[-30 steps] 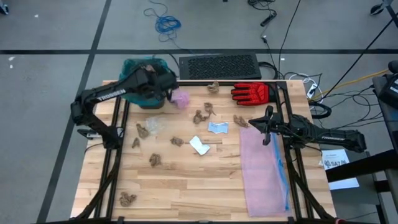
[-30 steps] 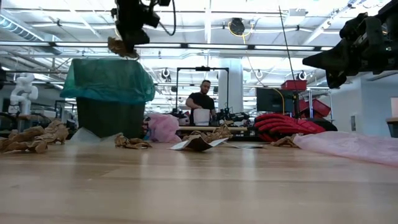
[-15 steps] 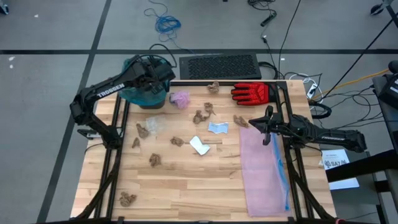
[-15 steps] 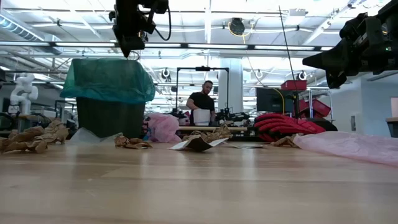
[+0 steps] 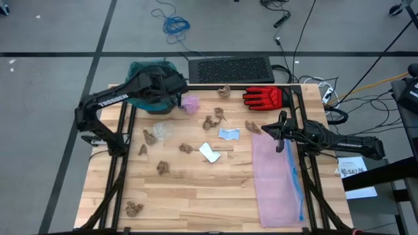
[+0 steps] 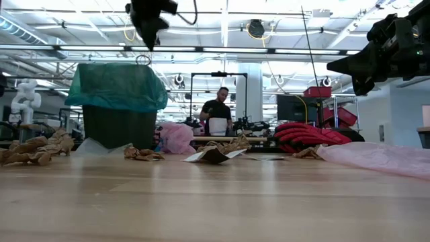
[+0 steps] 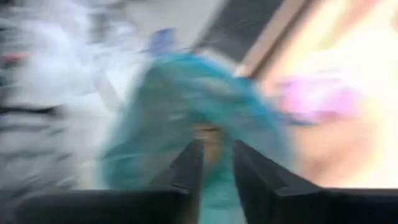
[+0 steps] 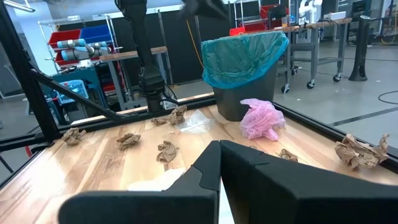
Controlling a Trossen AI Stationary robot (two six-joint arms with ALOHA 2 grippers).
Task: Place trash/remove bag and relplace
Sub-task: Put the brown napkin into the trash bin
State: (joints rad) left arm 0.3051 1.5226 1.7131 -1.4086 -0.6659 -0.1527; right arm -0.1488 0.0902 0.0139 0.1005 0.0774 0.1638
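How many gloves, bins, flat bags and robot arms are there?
Glove: 1
Bin: 1
Flat pink bag: 1
Robot arms: 2
Total: 5

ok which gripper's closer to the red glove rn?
Right. The right gripper hangs just in front of the red glove, above the pink bag's far end. The left gripper is across the table, over the teal-lined bin.

Bare table front, scattered trash mid-table, pink bag covering right side
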